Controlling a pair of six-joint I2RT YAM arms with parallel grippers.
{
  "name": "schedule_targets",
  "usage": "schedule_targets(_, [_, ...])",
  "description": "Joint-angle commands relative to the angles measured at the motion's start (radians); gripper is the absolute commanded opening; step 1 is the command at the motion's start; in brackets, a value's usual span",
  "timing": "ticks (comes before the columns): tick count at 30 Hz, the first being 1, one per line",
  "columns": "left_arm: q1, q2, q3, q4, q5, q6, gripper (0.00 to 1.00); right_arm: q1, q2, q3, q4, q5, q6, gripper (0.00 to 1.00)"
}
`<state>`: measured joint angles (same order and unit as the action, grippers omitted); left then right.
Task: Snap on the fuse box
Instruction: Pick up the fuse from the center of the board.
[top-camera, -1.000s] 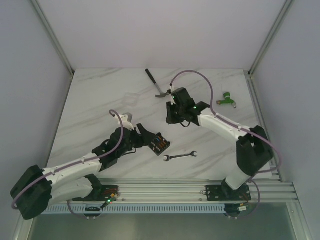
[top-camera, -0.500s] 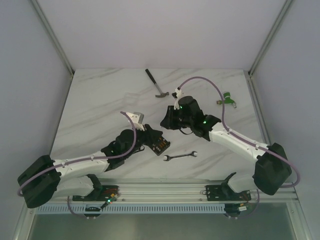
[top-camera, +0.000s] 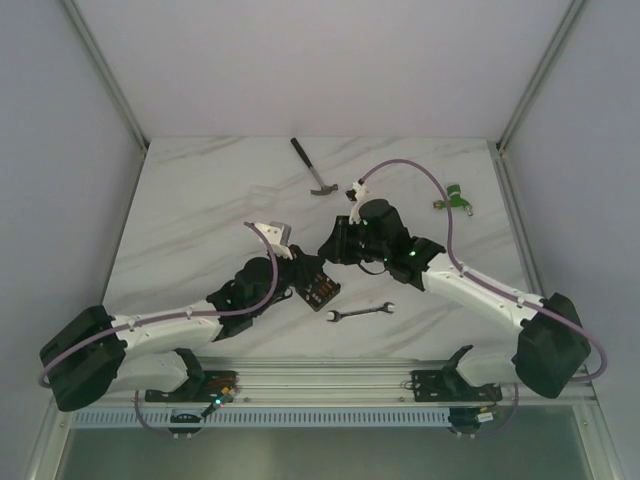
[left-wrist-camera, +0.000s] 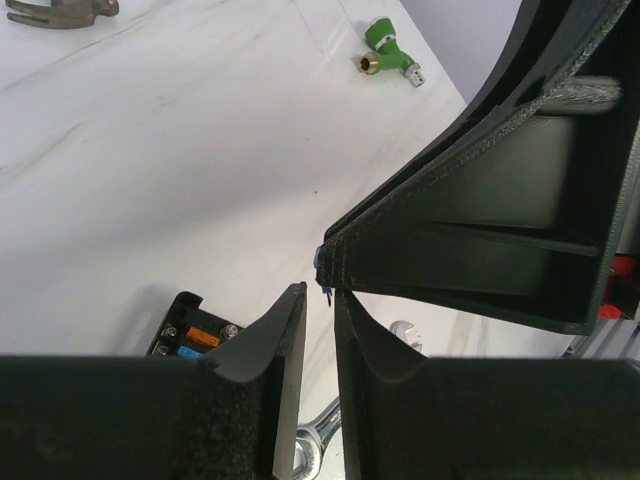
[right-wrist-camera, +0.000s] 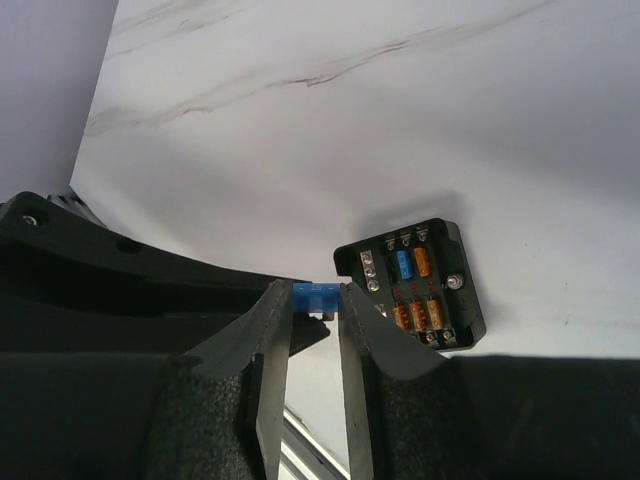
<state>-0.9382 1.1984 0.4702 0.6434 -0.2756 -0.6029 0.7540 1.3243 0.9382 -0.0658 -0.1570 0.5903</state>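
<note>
Two-finger right gripper (right-wrist-camera: 313, 300): pinching blue fuse (right-wrist-camera: 315, 296). Left gripper (left-wrist-camera: 320, 296): narrow gap, grip unclear, right gripper crowding ahead. Fuse box (right-wrist-camera: 412, 283) just right of right tips; wrench (left-wrist-camera: 312, 447) beneath left tips; green fitting (left-wrist-camera: 390, 50) far beyond.

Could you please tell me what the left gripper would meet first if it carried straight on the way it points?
Probably the small blue fuse pinched in the right gripper, right at the tips of the left gripper. The square black plastic fuse box lies off to one side; depth is unclear.

1 each: fuse box (top-camera: 320, 288), hammer (top-camera: 310, 170), wrench (top-camera: 361, 312), green fitting (top-camera: 455, 197), blue fuse (right-wrist-camera: 314, 296).
</note>
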Motion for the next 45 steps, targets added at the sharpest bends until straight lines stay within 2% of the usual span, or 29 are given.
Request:
schedule_targets(1, [-0.004, 0.012, 0.034, 0.044, -0.024, 0.021, 0.24, 0.008, -0.028, -0.023, 0.043, -0.006, 0.023, 0.21])
schedule_targets(3, [-0.004, 0.013, 0.037, 0.040, -0.026, 0.028, 0.20, 0.009, -0.032, -0.032, 0.053, -0.009, 0.029, 0.21])
schedule_targets(7, [-0.004, 0.009, 0.040, 0.024, -0.016, 0.069, 0.05, 0.010, -0.035, -0.049, 0.080, -0.022, 0.034, 0.22])
schedule_targets(9, [-0.004, 0.003, 0.041, 0.013, -0.003, 0.098, 0.03, 0.010, -0.039, -0.057, 0.099, -0.029, 0.035, 0.24])
schedule_targets(13, [-0.005, -0.017, 0.049, -0.034, 0.028, 0.164, 0.01, 0.003, -0.037, -0.041, 0.105, -0.083, -0.013, 0.38])
schedule_targets(15, [0.000, -0.033, 0.057, -0.075, 0.049, 0.202, 0.00, -0.015, -0.041, -0.029, 0.100, -0.135, -0.058, 0.40])
schedule_targets(18, [0.019, -0.062, 0.061, -0.122, 0.115, 0.245, 0.00, -0.067, -0.068, -0.018, 0.086, -0.224, -0.179, 0.43])
schedule_targets(21, [0.051, -0.098, 0.061, -0.157, 0.212, 0.264, 0.00, -0.108, -0.087, 0.010, 0.049, -0.377, -0.329, 0.45])
schedule_targets(26, [0.091, -0.145, 0.063, -0.181, 0.396, 0.281, 0.00, -0.149, -0.098, 0.060, -0.044, -0.610, -0.557, 0.45])
schedule_targets(30, [0.101, -0.170, 0.081, -0.207, 0.517, 0.304, 0.00, -0.160, -0.091, 0.104, -0.139, -0.721, -0.707, 0.44])
schedule_targets(36, [0.102, -0.197, 0.097, -0.222, 0.606, 0.320, 0.00, -0.163, -0.088, 0.126, -0.215, -0.775, -0.822, 0.44])
schedule_targets(45, [0.102, -0.189, 0.103, -0.212, 0.670, 0.313, 0.00, -0.167, -0.087, 0.126, -0.265, -0.820, -0.890, 0.30])
